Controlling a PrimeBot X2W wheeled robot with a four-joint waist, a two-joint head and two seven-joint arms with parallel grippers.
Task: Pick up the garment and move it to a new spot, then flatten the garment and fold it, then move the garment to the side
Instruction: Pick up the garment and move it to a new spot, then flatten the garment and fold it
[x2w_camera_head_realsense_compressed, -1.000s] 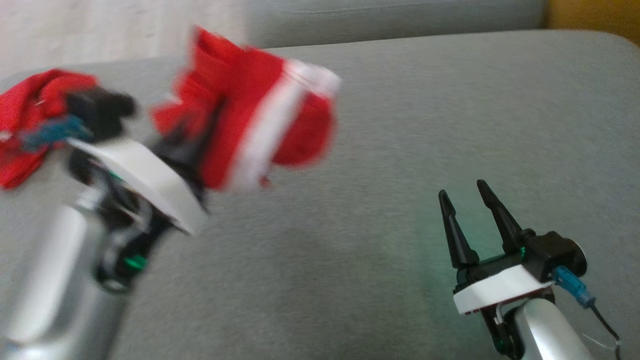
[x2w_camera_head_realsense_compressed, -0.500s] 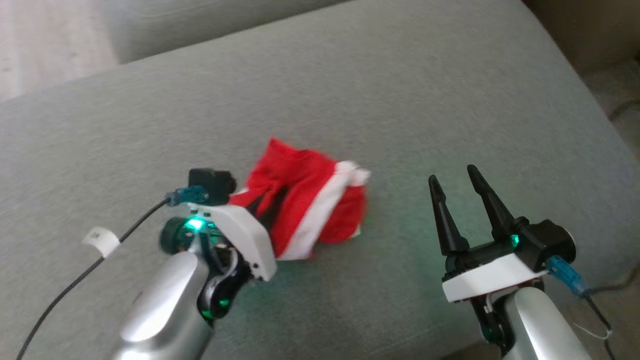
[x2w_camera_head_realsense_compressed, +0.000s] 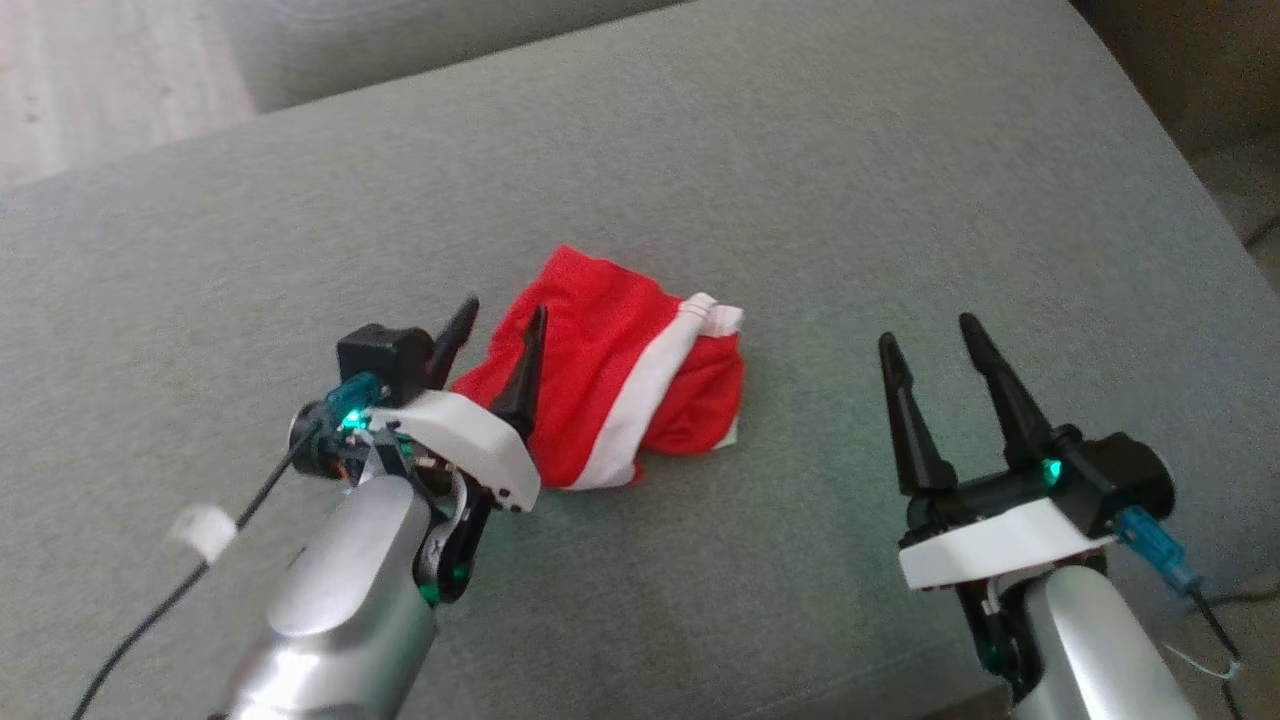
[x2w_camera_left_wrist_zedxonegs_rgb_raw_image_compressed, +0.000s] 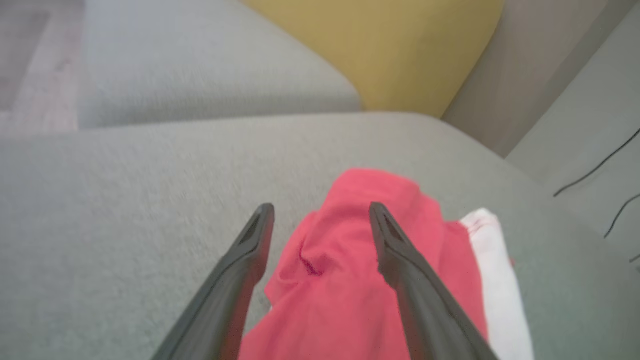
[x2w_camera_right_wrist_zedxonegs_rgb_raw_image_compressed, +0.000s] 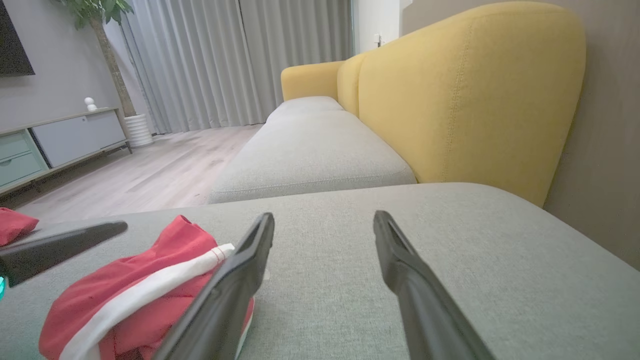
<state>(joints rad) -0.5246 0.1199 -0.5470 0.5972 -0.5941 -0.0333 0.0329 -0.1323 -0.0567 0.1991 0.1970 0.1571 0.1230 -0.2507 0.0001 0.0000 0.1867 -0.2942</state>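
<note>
So, starting at the left of the head view, a thin black cable (x2w_camera_head_realsense_compressed: 140, 640) with a small white tag (x2w_camera_head_realsense_compressed: 200, 530) trails off toward 7 o'clock from the left gripper (x2w_camera_head_realsense_compressed: 505, 306). That claw is wide open, fingers pointing toward 1 o'clock, and its right finger overlaps the left edge of the garment (x2w_camera_head_realsense_compressed: 640, 370). The left wrist view backs that up: the left gripper (x2w_camera_left_wrist_zedxonegs_rgb_raw_image_compressed: 321, 206) is spread apart with the garment (x2w_camera_left_wrist_zedxonegs_rgb_raw_image_compressed: 340, 280) lying loose between and under the fingers, not pinched by them. The garment is red, bunched up and sitting roughly mid-frame on the grey cushion (x2w_camera_head_realsense_compressed: 800, 180). A white stripe (x2w_camera_head_realsense_compressed: 640, 400) runs across it from 1 o'clock down to 7 o'clock. Off at the garment's 3 o'clock, well apart from it, the right gripper (x2w_camera_head_realsense_compressed: 928, 330) hangs above the cushion with its jaws spread wide and nothing between them. From the right wrist view, the right gripper (x2w_camera_right_wrist_zedxonegs_rgb_raw_image_compressed: 324, 214) has the garment (x2w_camera_right_wrist_zedxonegs_rgb_raw_image_compressed: 125, 295) at its 8 o'clock. A yellow backrest (x2w_camera_right_wrist_zedxonegs_rgb_raw_image_compressed: 465, 90) rises at 1 o'clock, and another bit of red cloth (x2w_camera_right_wrist_zedxonegs_rgb_raw_image_compressed: 12, 225) peeks in at 9 o'clock.
</note>
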